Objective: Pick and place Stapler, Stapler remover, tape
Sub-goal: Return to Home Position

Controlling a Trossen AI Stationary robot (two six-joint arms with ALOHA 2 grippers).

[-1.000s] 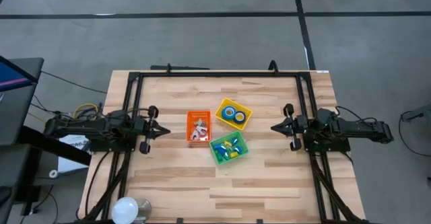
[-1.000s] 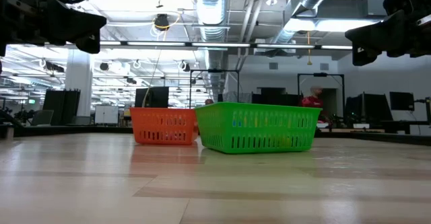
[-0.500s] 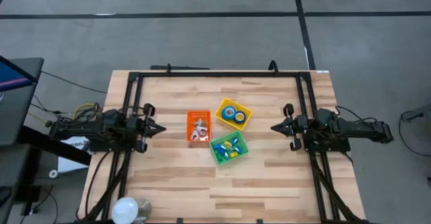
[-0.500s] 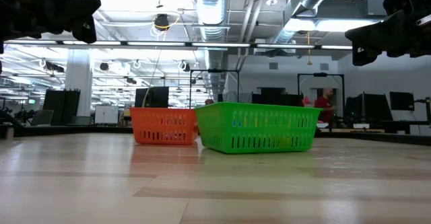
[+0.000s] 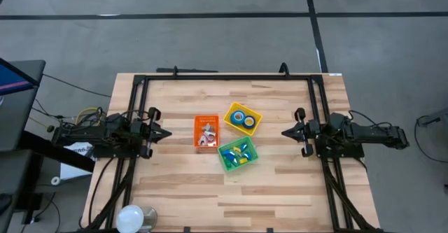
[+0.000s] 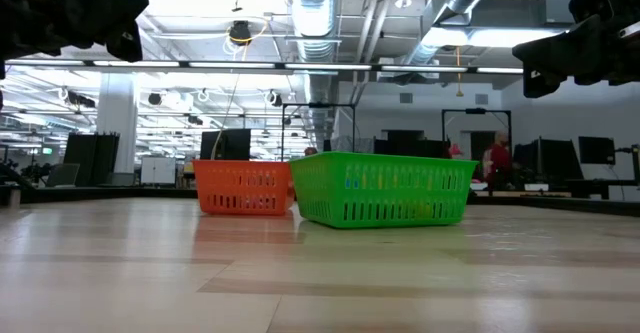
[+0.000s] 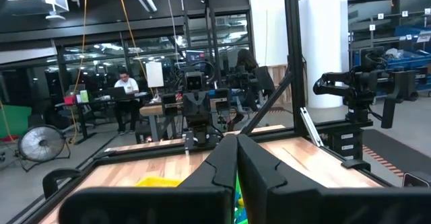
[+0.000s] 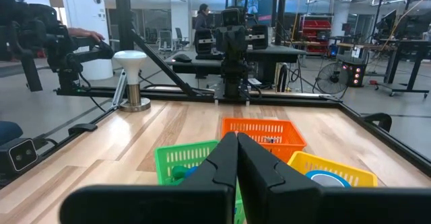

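left pincer (image 5: 165,133) is clenched on nothing, removers (image 5: 206,138) in the orange bin (image 5: 206,118) just ahead of it, tape (image 5: 239,117) in the yellow bin (image 5: 228,112) and staplers (image 5: 240,151) in the green bin (image 5: 241,165) farther on, right pincer (image 5: 287,132) clenched empty facing them; a low homing swing could clip a bin.

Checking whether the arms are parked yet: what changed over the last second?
The left gripper, shut and empty, drew back a little toward the left edge of the table, then stopped. The right gripper, also shut, stayed put. So did the orange bin, yellow bin and green bin.
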